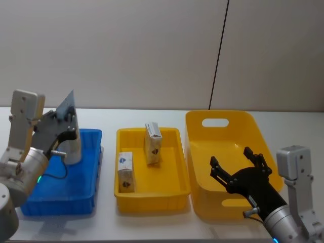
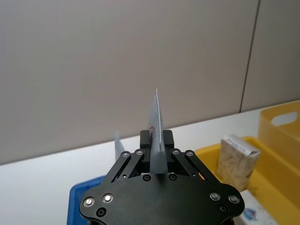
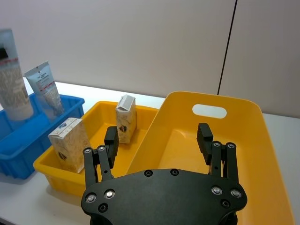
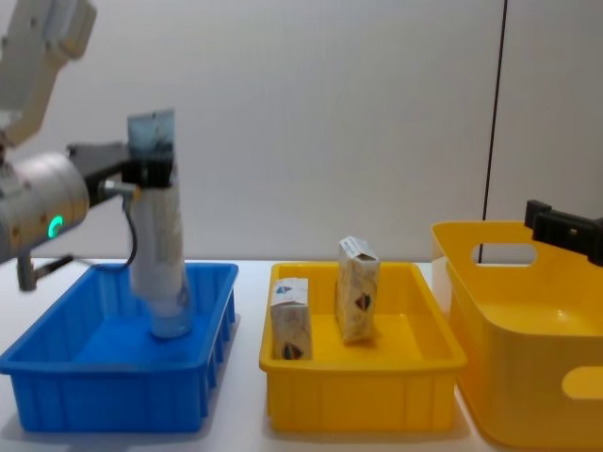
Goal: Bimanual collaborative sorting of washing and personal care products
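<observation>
Right end effector (image 1: 231,158) over yellow tub (image 1: 195,132)

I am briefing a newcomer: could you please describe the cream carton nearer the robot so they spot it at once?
Find the yellow tray between the blue bin and the large yellow bin. Of two cream cartons in it, yours is the front carton by the left wall, a blue mark above its dark emblem; the rear carton stands mid-tray.

Tube in left gripper, another upright in blue bin (image 4: 104,395); two cartons (image 4: 290,320) (image 4: 356,287) upright in yellow tray (image 4: 358,400).
</observation>
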{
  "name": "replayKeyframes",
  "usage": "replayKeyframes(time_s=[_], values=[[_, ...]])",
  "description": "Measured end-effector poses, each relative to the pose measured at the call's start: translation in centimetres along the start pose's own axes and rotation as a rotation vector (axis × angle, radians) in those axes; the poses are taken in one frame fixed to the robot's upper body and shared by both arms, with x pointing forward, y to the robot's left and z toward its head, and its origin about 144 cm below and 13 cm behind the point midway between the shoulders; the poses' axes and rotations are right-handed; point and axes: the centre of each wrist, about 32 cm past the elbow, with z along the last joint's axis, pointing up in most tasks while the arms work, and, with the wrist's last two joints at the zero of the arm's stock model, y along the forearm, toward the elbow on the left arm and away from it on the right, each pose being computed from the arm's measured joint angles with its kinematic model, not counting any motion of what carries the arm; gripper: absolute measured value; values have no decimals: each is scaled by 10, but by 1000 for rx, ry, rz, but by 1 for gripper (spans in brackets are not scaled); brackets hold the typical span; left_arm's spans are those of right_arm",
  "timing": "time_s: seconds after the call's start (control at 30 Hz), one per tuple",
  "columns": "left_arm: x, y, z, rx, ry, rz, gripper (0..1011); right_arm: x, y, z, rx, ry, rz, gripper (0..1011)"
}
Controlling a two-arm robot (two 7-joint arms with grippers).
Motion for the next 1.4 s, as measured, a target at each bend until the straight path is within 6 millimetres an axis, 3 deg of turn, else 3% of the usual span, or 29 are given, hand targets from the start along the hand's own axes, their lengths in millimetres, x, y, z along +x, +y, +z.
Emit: replayKeyframes(time_s=[0.23, 0.57, 1.4], values=[[1, -2, 26, -81, 17, -93, 143, 0, 0, 0, 0, 0, 0, 1002], [0, -6, 49, -152, 59, -220, 143, 0, 0, 0, 0, 0, 0, 1002], [-16, -25, 70, -216, 196, -564, 143, 0, 0, 0, 0, 0, 0, 1002]])
